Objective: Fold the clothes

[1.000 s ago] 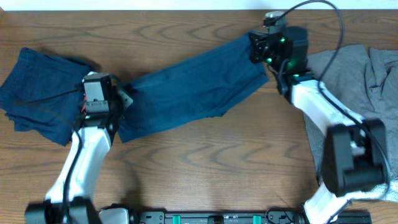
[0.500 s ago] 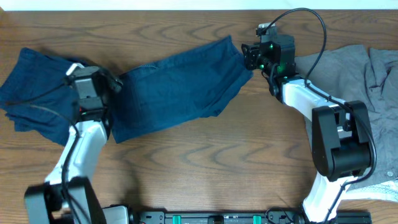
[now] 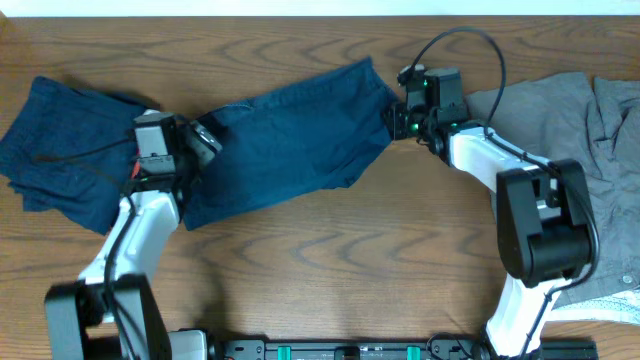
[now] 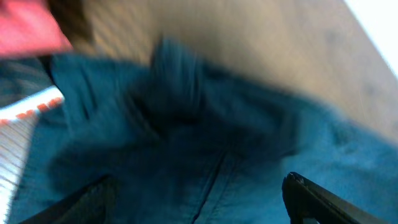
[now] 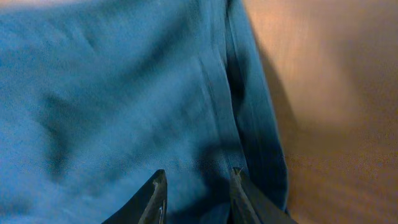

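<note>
Navy-blue shorts (image 3: 290, 135) lie spread slantwise across the middle of the table, one of the clothes. My left gripper (image 3: 207, 138) hovers over their left end. Its jaws stand wide open in the left wrist view (image 4: 199, 202), with only the blurred blue cloth (image 4: 249, 143) beneath them. My right gripper (image 3: 392, 118) sits at the shorts' right edge. In the right wrist view it (image 5: 198, 190) is open, its fingertips (image 5: 158, 193) apart over a seam in the cloth (image 5: 124, 93). More navy clothes (image 3: 60, 150) lie bunched at the far left.
Grey garments (image 3: 590, 130) are heaped at the right edge, partly under the right arm's base. Bare wooden table (image 3: 330, 260) runs along the front. A black cable (image 3: 470, 40) loops above the right wrist. A red shape (image 4: 25, 25) blurs the left wrist view's top corner.
Both grippers have opened and let go of the shorts, which now lie slack. The right gripper moved forward from the top corner to the right edge. The left gripper shifted slightly right.
</note>
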